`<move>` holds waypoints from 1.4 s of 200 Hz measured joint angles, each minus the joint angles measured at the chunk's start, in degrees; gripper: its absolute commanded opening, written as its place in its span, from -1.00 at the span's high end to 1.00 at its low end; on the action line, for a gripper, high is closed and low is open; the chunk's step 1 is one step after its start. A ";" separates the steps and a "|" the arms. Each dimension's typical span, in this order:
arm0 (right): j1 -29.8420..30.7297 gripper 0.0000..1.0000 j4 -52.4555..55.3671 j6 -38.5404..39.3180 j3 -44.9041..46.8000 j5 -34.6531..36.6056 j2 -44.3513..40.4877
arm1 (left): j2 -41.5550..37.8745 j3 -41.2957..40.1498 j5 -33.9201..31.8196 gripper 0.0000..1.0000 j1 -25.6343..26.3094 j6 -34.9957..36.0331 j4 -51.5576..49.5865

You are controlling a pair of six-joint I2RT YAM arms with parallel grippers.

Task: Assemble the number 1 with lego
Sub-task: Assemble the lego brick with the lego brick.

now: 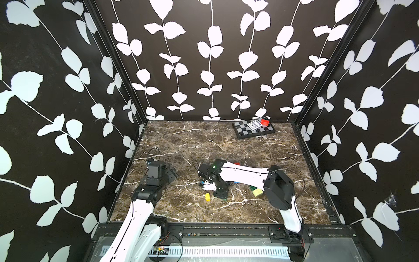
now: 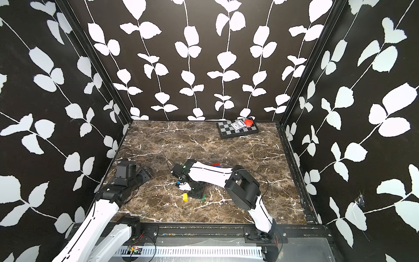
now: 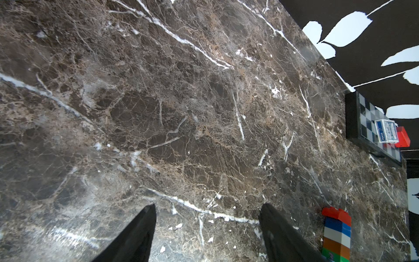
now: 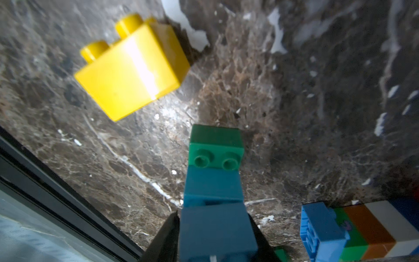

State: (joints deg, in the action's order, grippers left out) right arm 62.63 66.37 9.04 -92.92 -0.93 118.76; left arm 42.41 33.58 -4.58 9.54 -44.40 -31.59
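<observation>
Now your right gripper (image 4: 213, 215) flanks a blue-green stack (image 4: 214, 181), green end outward, low over the table (image 4: 294, 108); whether it grips, you cannot tell. A yellow brick (image 4: 133, 72) lies near, a striped stack (image 4: 371, 229) just beside. Your left gripper (image 3: 207, 206) hangs released, empty, well apart.

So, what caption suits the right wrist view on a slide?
Right hand flanking a stack of blue and green plastic bricks; a yellow plastic brick lies on the brown marble table.
</observation>
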 measured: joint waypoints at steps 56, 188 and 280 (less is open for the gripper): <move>-0.74 -0.26 -3.39 -2.43 2.40 -2.73 -3.17 | 0.61 0.00 0.04 -0.49 0.00 0.04 0.00; -4.09 -0.10 -10.78 -4.22 7.54 -8.74 -10.16 | 2.16 0.15 0.92 -0.49 0.00 1.25 0.04; -4.09 -0.01 -10.64 -3.52 7.54 -8.13 -9.40 | 2.54 0.15 0.94 -0.50 0.00 1.49 0.04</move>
State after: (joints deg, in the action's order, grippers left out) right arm 58.54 55.72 5.52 -85.38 -9.06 109.36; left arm 44.95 33.74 -3.64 9.54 -42.92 -31.55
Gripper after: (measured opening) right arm 0.509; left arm 0.748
